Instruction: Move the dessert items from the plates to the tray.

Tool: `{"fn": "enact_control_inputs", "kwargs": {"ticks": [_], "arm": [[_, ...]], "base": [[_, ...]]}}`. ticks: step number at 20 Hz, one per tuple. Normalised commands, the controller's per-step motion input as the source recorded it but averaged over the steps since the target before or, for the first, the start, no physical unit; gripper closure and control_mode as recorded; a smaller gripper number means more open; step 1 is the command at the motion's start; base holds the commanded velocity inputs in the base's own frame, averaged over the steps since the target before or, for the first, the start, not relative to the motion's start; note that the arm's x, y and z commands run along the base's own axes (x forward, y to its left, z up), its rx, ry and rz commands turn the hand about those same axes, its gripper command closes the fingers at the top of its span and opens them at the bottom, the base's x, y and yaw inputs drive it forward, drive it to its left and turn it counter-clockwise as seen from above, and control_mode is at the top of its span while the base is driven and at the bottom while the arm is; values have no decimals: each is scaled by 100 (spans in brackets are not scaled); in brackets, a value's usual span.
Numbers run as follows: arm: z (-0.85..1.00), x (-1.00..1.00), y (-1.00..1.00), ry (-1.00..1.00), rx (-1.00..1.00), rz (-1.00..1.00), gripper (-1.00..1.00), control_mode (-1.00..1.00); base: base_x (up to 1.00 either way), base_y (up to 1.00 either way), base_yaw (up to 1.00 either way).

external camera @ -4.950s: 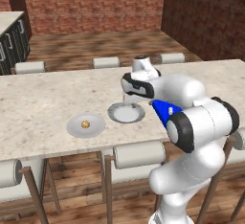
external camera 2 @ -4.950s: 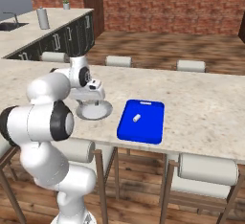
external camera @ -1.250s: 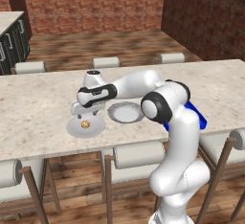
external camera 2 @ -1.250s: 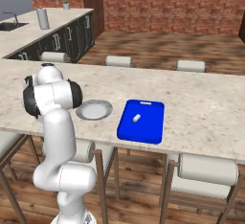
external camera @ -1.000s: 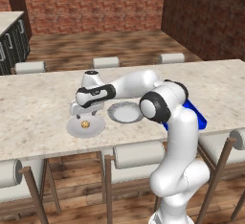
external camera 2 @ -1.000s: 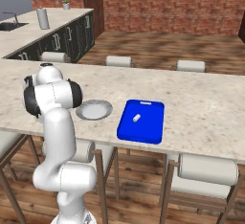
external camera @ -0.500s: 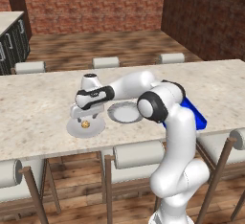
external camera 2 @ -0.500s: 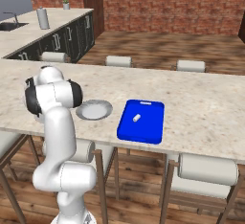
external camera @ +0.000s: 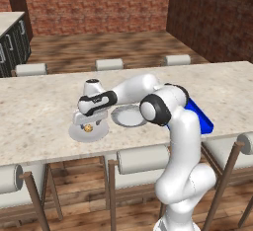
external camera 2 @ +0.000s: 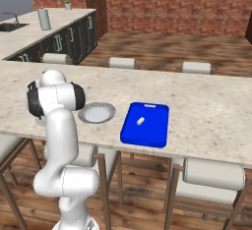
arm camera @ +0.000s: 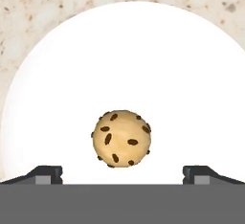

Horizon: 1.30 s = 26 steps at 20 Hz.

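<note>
A round golden-brown cookie ball (arm camera: 121, 138) with dark specks lies on the plain light-grey plate (arm camera: 119, 55). My gripper (arm camera: 122, 173) hangs just above it, open, with one fingertip on each side of the ball and well clear of it. In the left base view the gripper (external camera: 88, 122) hovers over the cookie (external camera: 88, 128) on the left plate (external camera: 75, 134). The rimmed plate (external camera: 127, 116) beside it is bare. The small white piece (external camera 2: 140, 121) rests on the blue tray (external camera 2: 145, 124), right of the rimmed plate (external camera 2: 97, 112).
The long speckled stone counter (external camera: 39, 106) carries everything. Padded stools stand along its near edge (external camera: 142, 159) and far edge (external camera: 109, 64). My arm partly hides the tray (external camera: 201, 120) in the left base view.
Over the last second the hand has sunk slightly toward the left plate and its cookie. Five seconds ago it was over the rimmed plate; jaws have stayed open.
</note>
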Motion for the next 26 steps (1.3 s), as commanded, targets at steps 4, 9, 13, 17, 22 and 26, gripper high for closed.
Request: {"fn": "enact_control_inputs", "kwargs": {"ticks": [4, 9, 13, 17, 22, 26], "arm": [[-16, 3, 1, 0, 0, 0, -100, -100], [-7, 4, 0, 0, 0, 0, -100, -100], [-8, 17, 1, 0, 0, 0, -100, -100], [-7, 21, 5, 0, 0, 0, -100, -100], [-11, 2, 1, 0, 0, 0, -100, -100], [-8, 0, 2, 0, 0, 0, -100, -100]], "base": [[0, 0, 0], [0, 0, 0], [0, 0, 0], [0, 0, 0], [0, 0, 0], [0, 0, 0]]}}
